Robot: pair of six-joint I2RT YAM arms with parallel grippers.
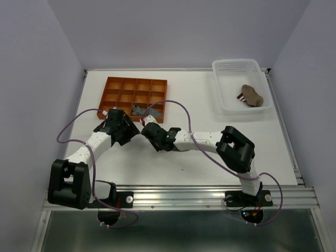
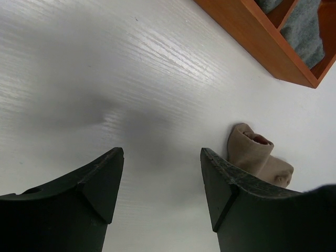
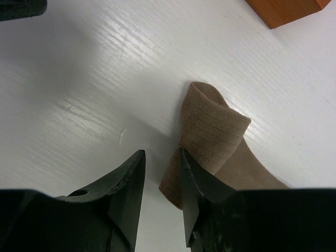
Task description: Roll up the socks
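Tan sock [image 3: 210, 126]: lay folded on table [image 3: 79, 79] at 5 o'clock of orange tray [image 3: 283, 10]; judged soft, light, limp, best pinched at ribbed cuff. Left gripper [image 2: 161, 157] wide, right gripper [image 3: 161, 157] narrowly parted, both empty.

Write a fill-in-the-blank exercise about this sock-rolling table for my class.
The tan sock by the right fingers lies on the ____ table.
Grey socks sit in the ____ compartment tray.
Seen from above, the white basket stands to the tray's ____.
Missing words: white; orange; right.
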